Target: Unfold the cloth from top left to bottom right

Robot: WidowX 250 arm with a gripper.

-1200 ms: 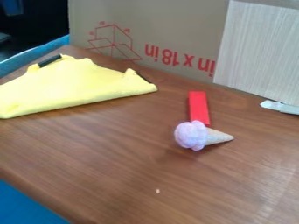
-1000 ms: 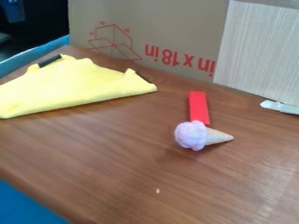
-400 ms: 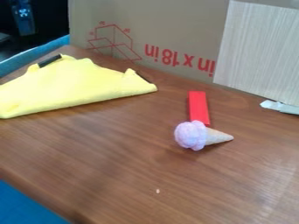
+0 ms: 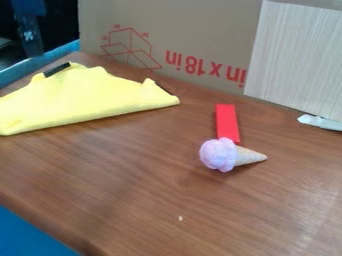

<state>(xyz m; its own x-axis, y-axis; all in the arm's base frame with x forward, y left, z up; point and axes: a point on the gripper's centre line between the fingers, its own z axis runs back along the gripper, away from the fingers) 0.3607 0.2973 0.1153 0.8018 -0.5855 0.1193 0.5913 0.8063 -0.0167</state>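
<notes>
Arm [image 4: 28,15]: dropped lower, pointing down near 11 o'clock.
Claw [image 4: 32,46]: I can't tell if it's open or closed.
Yellow cloth [image 4: 77,97]: folded, on the table [image 4: 120,175], 10 o'clock.
Cardboard [image 4: 194,25]: upside-down red writing [image 4: 206,66], near 12.

1. On the table [image 4: 133,200], I'm seeing the cloth [image 4: 73,100] lying left.
2. The toy cone [image 4: 219,155] and block [image 4: 227,121] are lying right of it, the cone in front.
3. Cardboard [image 4: 194,30] is standing behind them all.

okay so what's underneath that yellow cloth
The wooden table is under the yellow cloth. Two dark strips show along the cloth's far edge, but whether they belong to it I can't tell. Anything else beneath is covered.
</notes>
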